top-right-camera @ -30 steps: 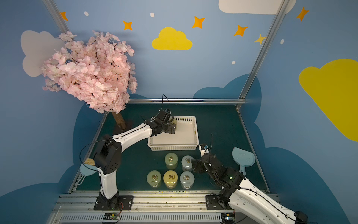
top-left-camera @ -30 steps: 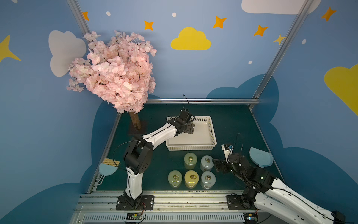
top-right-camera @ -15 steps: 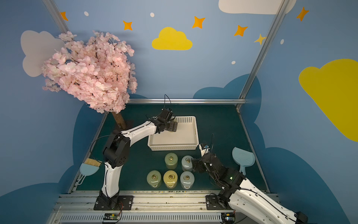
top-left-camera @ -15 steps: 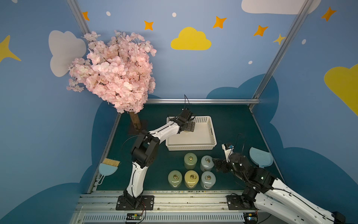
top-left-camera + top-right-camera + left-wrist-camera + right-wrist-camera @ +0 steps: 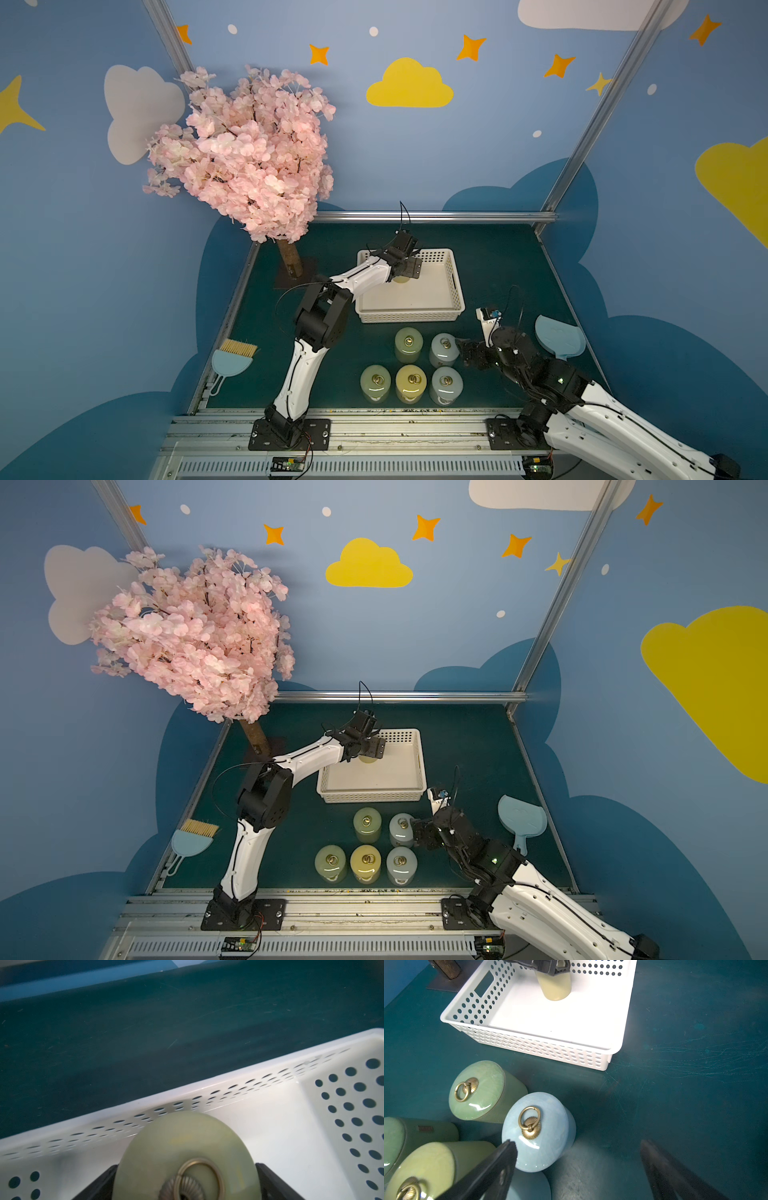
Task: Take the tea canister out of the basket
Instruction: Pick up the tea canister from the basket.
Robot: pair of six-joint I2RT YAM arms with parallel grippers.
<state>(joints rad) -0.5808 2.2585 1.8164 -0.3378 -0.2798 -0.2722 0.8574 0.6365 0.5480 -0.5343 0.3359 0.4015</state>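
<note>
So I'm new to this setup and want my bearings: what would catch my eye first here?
The big pink blossom tree at the far left corner of the green table dominates. Next, the white basket mid-table, where the left gripper straddles a lone pale-green canister with open jaws. Five more canisters stand grouped in front of it.

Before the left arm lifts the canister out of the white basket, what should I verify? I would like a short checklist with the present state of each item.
1. Left gripper straddles the tea canister, one finger on each side: ok.
2. Left gripper shut on it: not ok, jaws stand open.
3. Tea canister upright on the basket floor: ok.
4. Fingers touching its wall: cannot tell.
5. Right gripper away from the basket: ok, open near the blue canister on the table.
</note>
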